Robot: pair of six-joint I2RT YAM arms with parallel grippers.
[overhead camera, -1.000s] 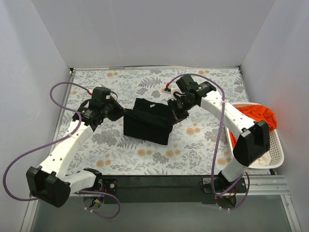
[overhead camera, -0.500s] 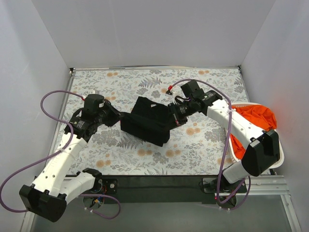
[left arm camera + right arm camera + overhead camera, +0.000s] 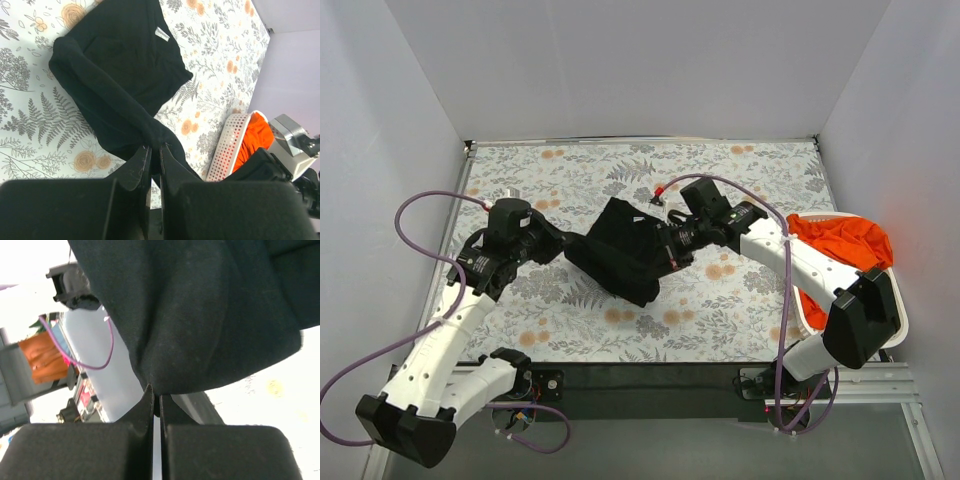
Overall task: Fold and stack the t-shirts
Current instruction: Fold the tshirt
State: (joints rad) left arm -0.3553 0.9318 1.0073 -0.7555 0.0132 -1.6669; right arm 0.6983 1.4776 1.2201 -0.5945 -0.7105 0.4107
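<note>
The floral worktop (image 3: 570, 320) carries a white basket (image 3: 892, 310) holding an orange t-shirt (image 3: 845, 240). Well left of the basket sits the bunched black t-shirt (image 3: 620, 255). The left fingers (image 3: 141, 165) are clamped on its side away from the basket, and the right fingers (image 3: 146, 407) on its basket-side edge.

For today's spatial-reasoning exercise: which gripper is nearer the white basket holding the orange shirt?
Right. The right gripper, shut on the black shirt mid-table, sits left of the basket; the left gripper grips the shirt's opposite edge, farther left.

matt black cloth t-shirt (image 3: 620, 255); slatted white plastic basket (image 3: 220, 150)
</note>
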